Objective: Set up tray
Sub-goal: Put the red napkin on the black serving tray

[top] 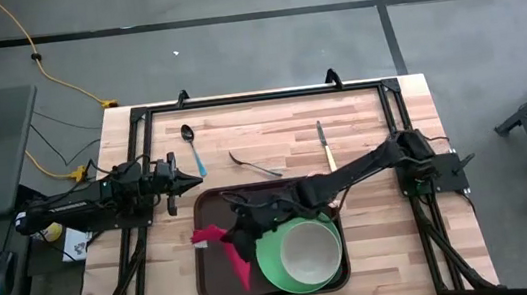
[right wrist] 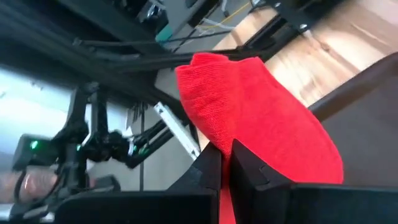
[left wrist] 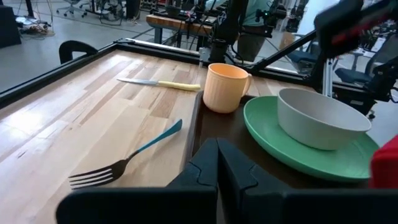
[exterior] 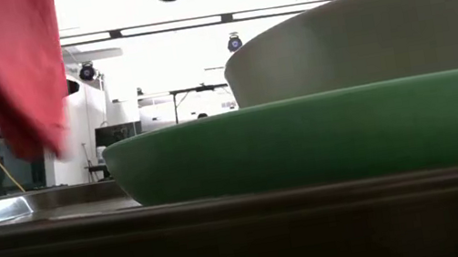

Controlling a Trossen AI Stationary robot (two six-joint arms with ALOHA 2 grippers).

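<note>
The right tool pinched the red napkin above the tray (at nine o'clock of the green plate); a loose fold risked draping onto it.

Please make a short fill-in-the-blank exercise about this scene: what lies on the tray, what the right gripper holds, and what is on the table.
1. The right gripper is shut on the ____ napkin.
2. The grey bowl sits on the ____ plate.
3. The fork with the blue handle lies on the wood beside the ____.
4. The left gripper waits over the ____ table.

Missing words: red; green; tray; wooden
</note>
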